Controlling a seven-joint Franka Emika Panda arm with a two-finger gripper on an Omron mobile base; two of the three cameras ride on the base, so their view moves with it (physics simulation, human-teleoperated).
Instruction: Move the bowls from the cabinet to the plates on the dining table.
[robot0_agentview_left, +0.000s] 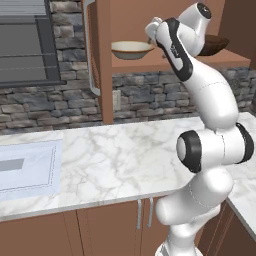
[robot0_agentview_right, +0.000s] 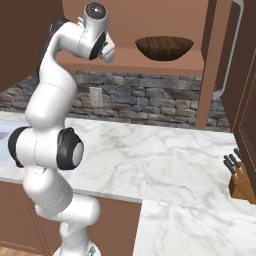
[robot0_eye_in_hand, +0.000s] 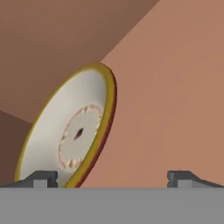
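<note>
The cream bowl (robot0_agentview_left: 131, 49) with a tan rim sits on the lower shelf of the open cabinet (robot0_agentview_left: 105, 60), towards its left side. In the hand view the cream bowl (robot0_eye_in_hand: 74, 131) looks tilted and close, its rim reaching in just beside the left fingertip (robot0_eye_in_hand: 41, 178). My gripper (robot0_eye_in_hand: 112, 179) is open and holds nothing, raised to shelf height right of that bowl. The dark brown bowl (robot0_agentview_right: 164, 47) rests further right on the same shelf; the arm partly hides it in the left base view (robot0_agentview_left: 216, 45). The plates and the dining table are out of view.
Open cabinet doors with long silver handles (robot0_agentview_left: 90, 50) (robot0_agentview_right: 225, 55) stand on both sides of the shelf. Below runs a white marble counter (robot0_agentview_left: 115, 160) with a sink (robot0_agentview_left: 25, 170) at the left and a knife block (robot0_agentview_right: 242, 182) at the right. A stone wall lies behind.
</note>
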